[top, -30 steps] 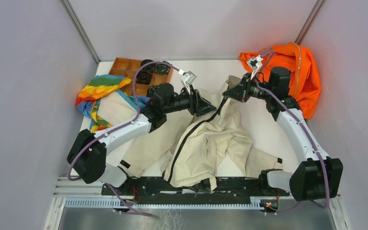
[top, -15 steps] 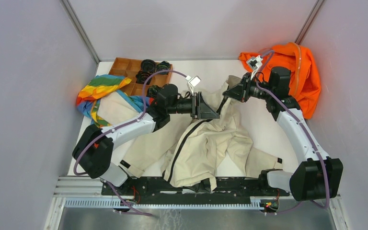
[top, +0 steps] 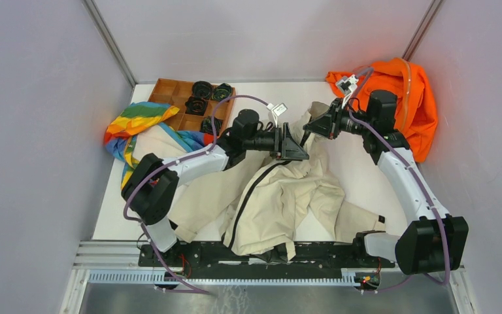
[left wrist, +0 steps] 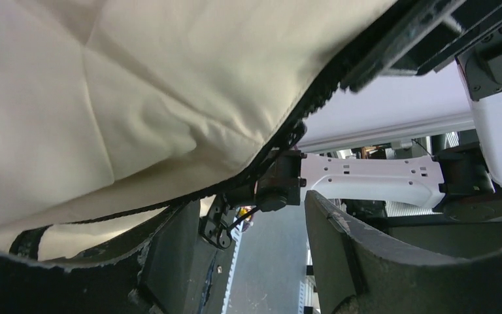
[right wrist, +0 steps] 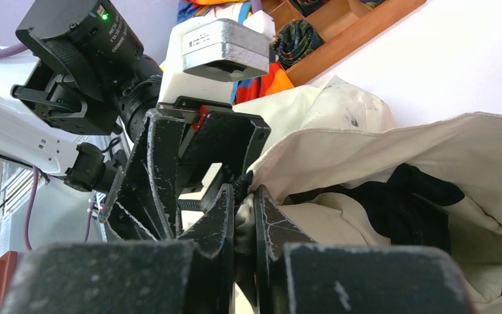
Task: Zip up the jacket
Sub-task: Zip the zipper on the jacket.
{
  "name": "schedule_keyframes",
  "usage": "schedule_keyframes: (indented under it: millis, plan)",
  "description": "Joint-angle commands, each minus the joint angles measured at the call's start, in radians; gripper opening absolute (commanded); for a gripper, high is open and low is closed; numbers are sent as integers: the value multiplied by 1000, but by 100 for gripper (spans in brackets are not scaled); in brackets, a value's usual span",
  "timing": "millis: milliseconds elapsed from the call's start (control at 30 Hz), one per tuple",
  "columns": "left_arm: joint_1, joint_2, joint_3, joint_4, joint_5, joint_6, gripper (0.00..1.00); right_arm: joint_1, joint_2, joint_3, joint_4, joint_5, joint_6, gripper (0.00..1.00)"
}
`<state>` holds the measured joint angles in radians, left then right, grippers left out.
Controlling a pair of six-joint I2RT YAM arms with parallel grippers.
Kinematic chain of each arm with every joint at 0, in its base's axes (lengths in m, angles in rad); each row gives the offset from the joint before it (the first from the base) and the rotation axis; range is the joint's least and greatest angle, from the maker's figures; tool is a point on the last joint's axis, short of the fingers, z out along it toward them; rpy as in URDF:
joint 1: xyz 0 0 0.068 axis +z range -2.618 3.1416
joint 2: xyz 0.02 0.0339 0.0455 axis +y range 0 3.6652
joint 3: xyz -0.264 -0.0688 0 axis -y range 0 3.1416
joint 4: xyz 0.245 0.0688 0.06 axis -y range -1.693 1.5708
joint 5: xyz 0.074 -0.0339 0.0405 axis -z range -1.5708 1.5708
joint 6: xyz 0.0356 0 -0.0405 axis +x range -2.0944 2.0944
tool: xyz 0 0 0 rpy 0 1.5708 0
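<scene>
The beige jacket (top: 287, 196) lies rumpled mid-table, its dark zipper (top: 251, 193) running down the front and unjoined. My right gripper (top: 308, 129) is shut on the jacket's upper zipper edge, the fabric pinched between its fingers (right wrist: 245, 196). My left gripper (top: 302, 154) hangs open just beside it. In the left wrist view the jacket's cream cloth (left wrist: 137, 98) and zipper teeth (left wrist: 287, 137) cross above my left gripper (left wrist: 251, 209), whose jaws stand apart with nothing between them. The right wrist view shows black lining (right wrist: 405, 196) inside the jacket and the left gripper (right wrist: 196, 173) close by.
A wooden tray (top: 170, 91) with dark round items sits at the back left. A rainbow-striped cloth (top: 137, 121) lies on the left, partly under the jacket. An orange garment (top: 402, 98) is bunched at the back right behind the right arm. Grey walls close in the table.
My left arm has swung right along the zipper edge toward the right gripper, and its jaws have widened a little. The right gripper keeps its hold in place.
</scene>
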<state>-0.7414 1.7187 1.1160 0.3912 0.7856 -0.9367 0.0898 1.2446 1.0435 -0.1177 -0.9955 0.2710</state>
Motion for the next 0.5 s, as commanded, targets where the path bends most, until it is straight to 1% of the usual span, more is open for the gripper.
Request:
schedule_keyframes:
  millis: [0, 133, 300, 467]
  plan:
    - [4, 34, 96, 3, 25, 43, 67, 9, -37, 37, 59, -48, 5, 0]
    - [8, 40, 120, 14, 40, 50, 67, 8, -39, 39, 60, -50, 5, 0]
    - [8, 25, 117, 84, 70, 8, 59, 9, -37, 42, 54, -46, -13, 0]
    - [11, -4, 82, 56, 65, 28, 58, 8, -34, 58, 42, -46, -27, 0]
